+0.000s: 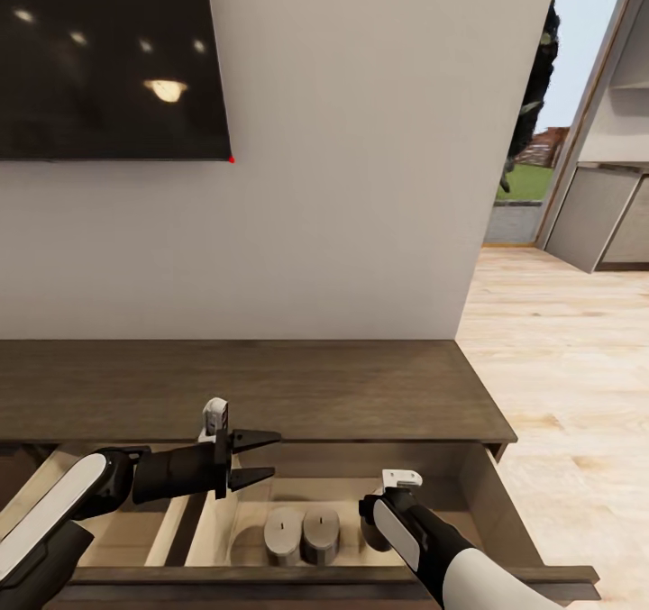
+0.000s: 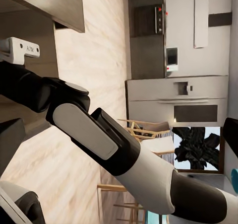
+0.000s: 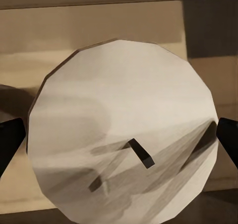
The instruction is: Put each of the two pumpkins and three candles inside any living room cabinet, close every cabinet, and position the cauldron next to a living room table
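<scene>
The dark-brown cabinet (image 1: 270, 385) stands against the wall with its drawer (image 1: 491, 502) pulled out. Two pale candles (image 1: 285, 534) (image 1: 321, 531) stand side by side on the drawer floor. My right gripper (image 1: 371, 531) reaches down into the drawer just right of them. In the right wrist view it is open (image 3: 121, 134), its fingertips (image 3: 10, 142) flanking the round top of a third candle (image 3: 124, 119) with a short wick. My left gripper (image 1: 257, 457) hovers open and empty over the drawer's back edge. The pumpkins and the cauldron are out of view.
A black television (image 1: 108, 51) hangs on the white wall above the cabinet. To the right lies light wood floor (image 1: 559, 367), leading to an opening with grey kitchen units (image 1: 604, 223). My right forearm (image 2: 114, 149) crosses the left wrist view.
</scene>
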